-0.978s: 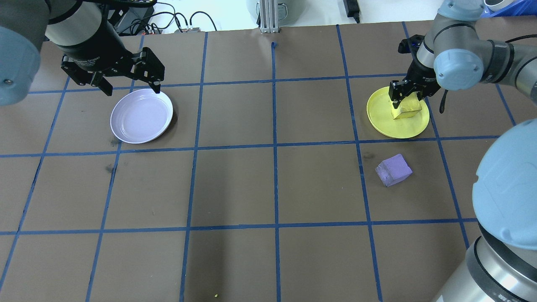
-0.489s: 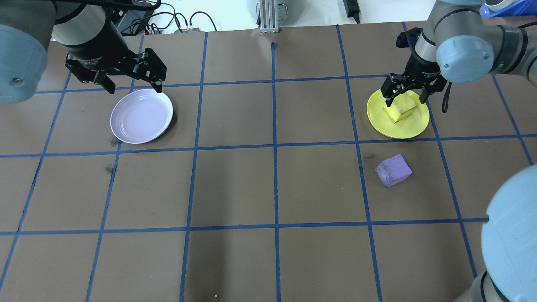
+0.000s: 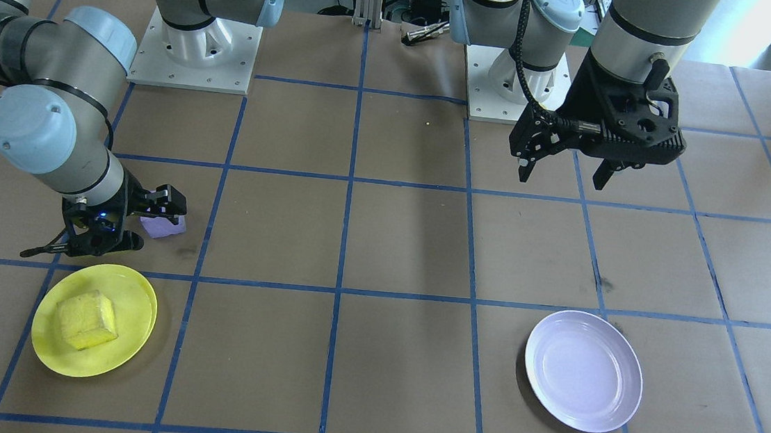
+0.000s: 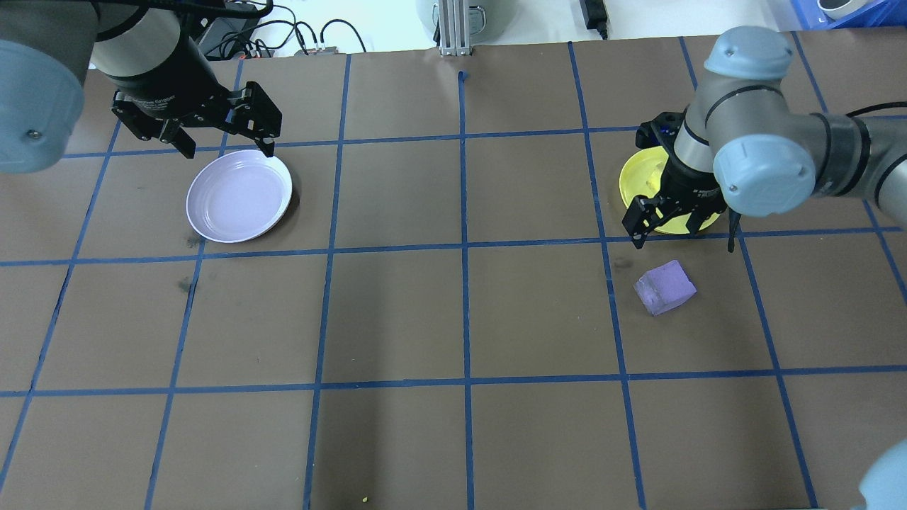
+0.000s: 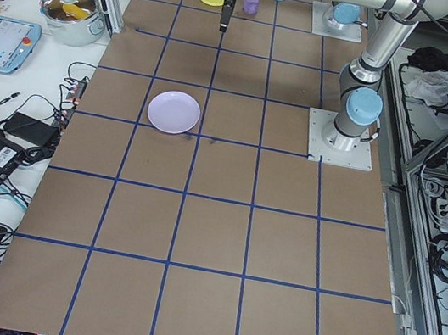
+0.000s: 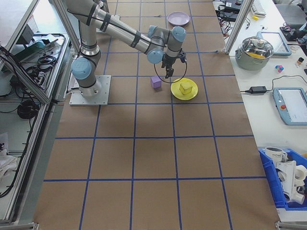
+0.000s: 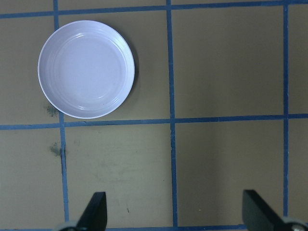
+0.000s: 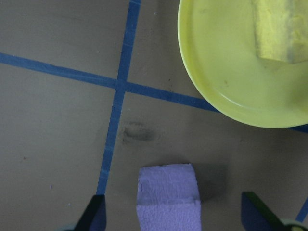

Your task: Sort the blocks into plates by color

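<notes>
The yellow block (image 3: 87, 318) lies in the yellow plate (image 3: 131, 292), free of any gripper. Just past the plate's robot-side edge, my right gripper (image 4: 669, 230) hangs open and empty. The purple block (image 4: 665, 286) sits on the table right beside it. In the right wrist view the purple block (image 8: 169, 197) lies between the spread fingers (image 8: 96, 214), lower down, with the yellow plate (image 8: 221, 72) beyond it. The lavender plate (image 4: 239, 195) is empty. My left gripper (image 4: 227, 147) hovers open high above the table, on the robot's side of that plate.
Brown table paper with a blue tape grid covers the whole work area. Both arm bases (image 3: 194, 46) stand at the robot's side. An aluminium post (image 4: 453, 28) and cables (image 4: 312, 35) lie beyond the far edge.
My right gripper rose off the yellow block, left it in the yellow plate, and drew back toward the purple block. The left gripper barely moved.
</notes>
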Robot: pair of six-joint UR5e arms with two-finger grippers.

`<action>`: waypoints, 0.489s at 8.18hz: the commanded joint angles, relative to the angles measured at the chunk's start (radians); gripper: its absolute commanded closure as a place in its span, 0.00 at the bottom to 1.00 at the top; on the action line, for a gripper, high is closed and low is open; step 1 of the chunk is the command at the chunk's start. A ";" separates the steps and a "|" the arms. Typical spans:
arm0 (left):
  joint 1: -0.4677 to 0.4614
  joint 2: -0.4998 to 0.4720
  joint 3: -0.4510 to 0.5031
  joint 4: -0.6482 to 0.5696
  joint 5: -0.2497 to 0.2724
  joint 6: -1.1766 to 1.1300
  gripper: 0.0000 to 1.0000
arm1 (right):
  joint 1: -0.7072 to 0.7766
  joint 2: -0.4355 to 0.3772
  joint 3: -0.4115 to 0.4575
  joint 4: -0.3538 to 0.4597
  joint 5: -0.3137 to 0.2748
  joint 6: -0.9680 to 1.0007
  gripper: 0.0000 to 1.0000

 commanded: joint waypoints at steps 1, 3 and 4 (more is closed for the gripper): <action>0.000 -0.002 0.001 0.001 -0.002 -0.001 0.00 | 0.001 -0.022 0.141 -0.067 -0.024 -0.059 0.00; 0.000 -0.002 0.003 0.001 -0.004 -0.001 0.00 | 0.001 0.001 0.166 -0.117 -0.061 -0.055 0.03; 0.000 -0.003 0.001 0.001 -0.004 -0.002 0.00 | 0.001 0.007 0.196 -0.117 -0.059 -0.054 0.07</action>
